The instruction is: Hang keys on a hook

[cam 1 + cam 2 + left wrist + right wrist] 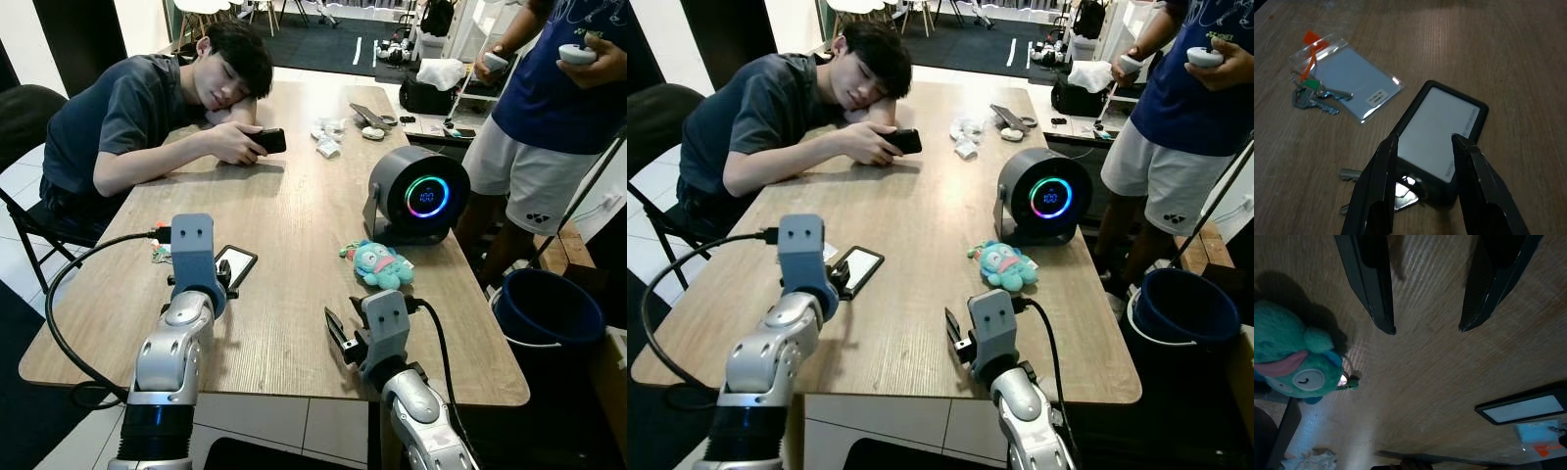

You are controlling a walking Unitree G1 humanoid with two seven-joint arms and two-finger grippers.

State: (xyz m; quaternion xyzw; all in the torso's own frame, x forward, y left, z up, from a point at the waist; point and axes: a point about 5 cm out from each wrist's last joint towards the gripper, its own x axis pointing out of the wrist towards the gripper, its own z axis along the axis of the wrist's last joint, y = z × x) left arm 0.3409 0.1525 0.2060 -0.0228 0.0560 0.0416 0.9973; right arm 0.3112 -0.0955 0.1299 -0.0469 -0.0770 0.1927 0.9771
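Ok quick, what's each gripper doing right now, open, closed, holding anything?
Left gripper: open, holding nothing, fingers either side of the black-framed card holder on the wooden table.
Right gripper: open, empty, above the table.

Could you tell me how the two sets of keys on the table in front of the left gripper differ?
The keys with the orange tag lie in the open beside a clear plastic sleeve, well beyond the left gripper. The keys by the black card holder are partly hidden under its near end and under the gripper's fingers; no tag shows on them. Both are silvery metal and lie flat on the wooden table.
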